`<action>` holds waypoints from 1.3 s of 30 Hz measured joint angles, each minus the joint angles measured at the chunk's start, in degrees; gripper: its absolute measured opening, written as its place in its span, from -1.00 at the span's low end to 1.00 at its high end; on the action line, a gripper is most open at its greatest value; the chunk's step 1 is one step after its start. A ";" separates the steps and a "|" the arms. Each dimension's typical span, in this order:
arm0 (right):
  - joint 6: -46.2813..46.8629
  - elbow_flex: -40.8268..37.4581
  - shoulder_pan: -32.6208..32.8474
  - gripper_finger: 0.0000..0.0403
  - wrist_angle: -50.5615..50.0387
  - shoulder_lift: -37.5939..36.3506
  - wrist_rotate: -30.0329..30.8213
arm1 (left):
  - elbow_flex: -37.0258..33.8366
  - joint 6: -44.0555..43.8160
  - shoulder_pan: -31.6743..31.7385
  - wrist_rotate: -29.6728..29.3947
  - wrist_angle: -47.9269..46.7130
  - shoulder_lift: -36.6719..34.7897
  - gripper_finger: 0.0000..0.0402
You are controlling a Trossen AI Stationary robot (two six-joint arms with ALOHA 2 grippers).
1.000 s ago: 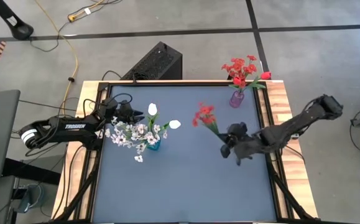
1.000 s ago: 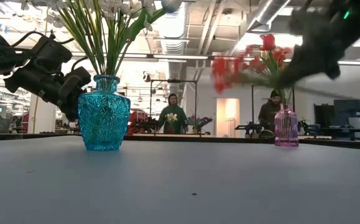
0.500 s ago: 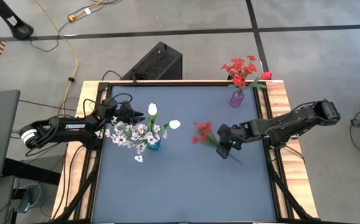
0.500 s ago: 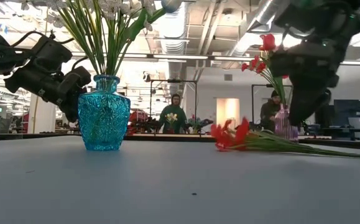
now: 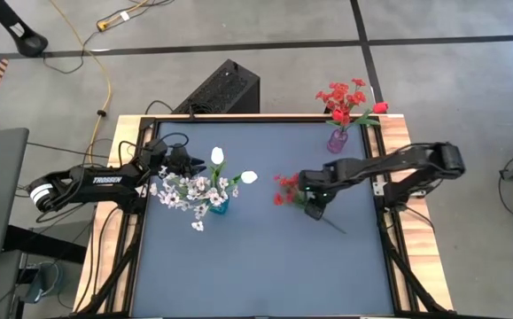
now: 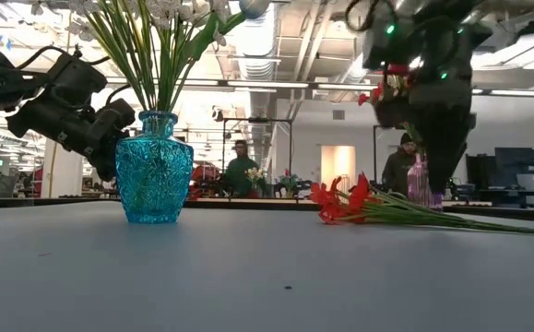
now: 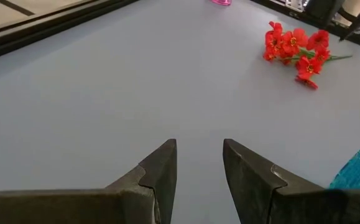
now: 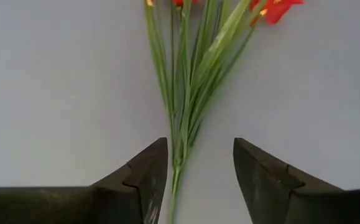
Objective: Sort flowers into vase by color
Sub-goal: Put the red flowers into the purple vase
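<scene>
Item: red spray [image 5: 286,188], lying flat on the table [image 5: 265,266], well right of the teal vase [image 5: 218,206]. We note the right gripper [image 5: 314,206] above its stems, jaws apart, holding nothing. Left gripper [image 5: 179,160] just behind that vase, jaws parted, empty. White flowers [image 5: 190,190] stand in it

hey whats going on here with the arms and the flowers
A two-armed robot is sorting artificial flowers by colour. The white flowers stand in the teal vase, and some red flowers in the small purple vase. One red spray lies flat on the table, in no vase. The right gripper hangs over its stems with open jaws. The left gripper waits beside the teal vase, jaws apart and empty.
</scene>
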 joint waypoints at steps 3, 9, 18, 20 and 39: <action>-1.42 1.37 0.13 0.02 -0.28 4.95 -0.94 | 0.00 0.07 0.00 0.23 -0.05 0.00 -0.41; -3.53 4.79 0.17 0.02 -3.09 12.56 -3.82 | 0.00 1.01 0.00 0.24 -0.19 0.01 -0.41; -3.52 8.87 1.01 -0.08 -5.72 19.59 -4.13 | 0.00 1.48 0.00 0.14 -0.78 0.01 -0.41; -3.25 10.02 1.24 -0.21 -7.15 20.70 -4.07 | 0.00 1.49 0.00 0.04 -1.12 0.00 -0.41; 15.49 9.56 17.61 -0.85 -9.29 -4.85 28.53 | 0.00 3.57 0.00 -1.01 -3.22 0.02 -0.41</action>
